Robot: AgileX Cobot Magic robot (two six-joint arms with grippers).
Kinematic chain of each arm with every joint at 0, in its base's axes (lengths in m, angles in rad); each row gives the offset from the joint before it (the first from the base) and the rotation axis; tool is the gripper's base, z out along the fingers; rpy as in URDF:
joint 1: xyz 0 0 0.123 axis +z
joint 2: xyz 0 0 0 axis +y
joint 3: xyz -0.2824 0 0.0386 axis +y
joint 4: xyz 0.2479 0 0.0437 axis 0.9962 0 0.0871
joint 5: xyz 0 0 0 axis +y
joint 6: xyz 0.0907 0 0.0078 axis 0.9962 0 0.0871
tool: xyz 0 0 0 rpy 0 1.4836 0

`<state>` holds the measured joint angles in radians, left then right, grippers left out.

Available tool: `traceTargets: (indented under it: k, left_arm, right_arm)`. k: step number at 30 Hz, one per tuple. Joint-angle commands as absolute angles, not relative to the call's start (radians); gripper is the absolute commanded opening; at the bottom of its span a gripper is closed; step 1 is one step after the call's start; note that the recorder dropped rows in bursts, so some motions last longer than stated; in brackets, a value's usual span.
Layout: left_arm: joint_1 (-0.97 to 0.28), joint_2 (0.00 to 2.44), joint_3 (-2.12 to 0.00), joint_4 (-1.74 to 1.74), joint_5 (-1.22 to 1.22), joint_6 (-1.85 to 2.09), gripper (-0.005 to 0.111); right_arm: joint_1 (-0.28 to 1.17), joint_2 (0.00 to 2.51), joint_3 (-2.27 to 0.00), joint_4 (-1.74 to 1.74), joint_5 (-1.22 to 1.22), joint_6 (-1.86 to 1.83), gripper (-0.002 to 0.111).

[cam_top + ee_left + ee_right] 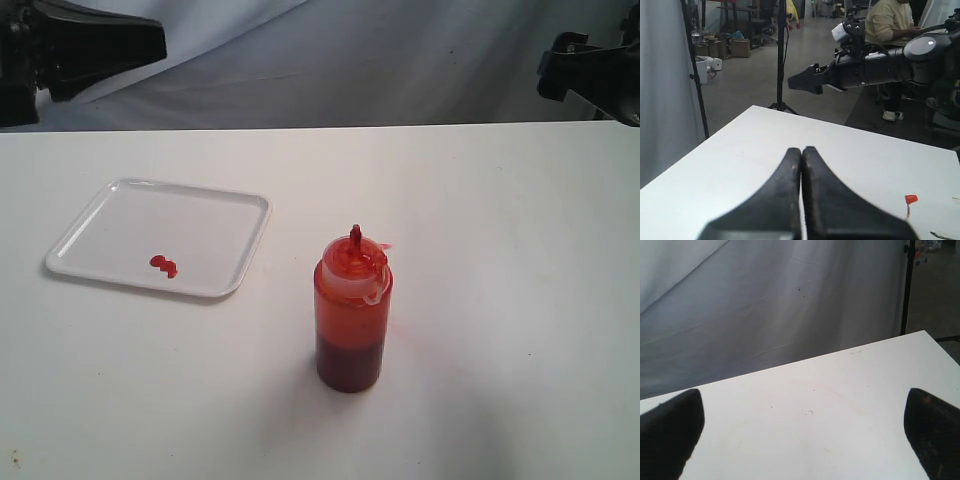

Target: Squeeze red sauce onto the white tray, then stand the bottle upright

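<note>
The left gripper [802,150] has its jaws clenched flat against each other with nothing between them. The right gripper [802,412] has its jaws spread wide and released, with only bare table [500,300] showing in the gap. In the exterior view both arms hang high behind the bottle [351,315], one off to each side and well apart from it. The bottle stands upright on the table on its own base, touched by neither gripper. Its red nozzle [355,236] points up and dark sauce has settled in its lower part. The white tray [230,215] lies to the left of the bottle and a little farther back, clear of it. A small blob of red sauce [164,265] sits on the tray near the middle of the front rim. Judging by this layout, both the squeezing and the standing-up look done, so the task appears to be at its end. The next move should call for little more than keeping both arms away from the bottle so it is not knocked over.
</note>
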<state>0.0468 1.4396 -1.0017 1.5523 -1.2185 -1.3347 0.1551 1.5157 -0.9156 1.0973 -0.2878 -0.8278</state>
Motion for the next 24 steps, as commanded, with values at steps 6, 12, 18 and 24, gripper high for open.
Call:
traceTargets:
  k: [6, 12, 18, 24]
  left_arm:
    - [0.035, 1.381, -1.003, 1.564, -1.221, -1.467, 0.0]
    - [0.009, 1.381, -1.003, 1.584, -1.221, -1.685, 0.0]
    - [-0.14, 1.164, -0.923, 1.587, -0.952, -1.685, 0.0]
    - [-0.167, 0.892, -0.747, 1.587, -0.666, -1.712, 0.0]
  right_arm:
    - [0.15, 1.507, -0.921, 1.1, -0.296, -0.829, 0.105]
    - [0.15, 1.507, -0.921, 1.1, -0.296, -0.829, 0.105]
    - [0.15, 1.507, -0.921, 1.1, -0.296, -0.829, 0.105]
    - [0.15, 1.507, -0.921, 1.1, -0.296, -0.829, 0.105]
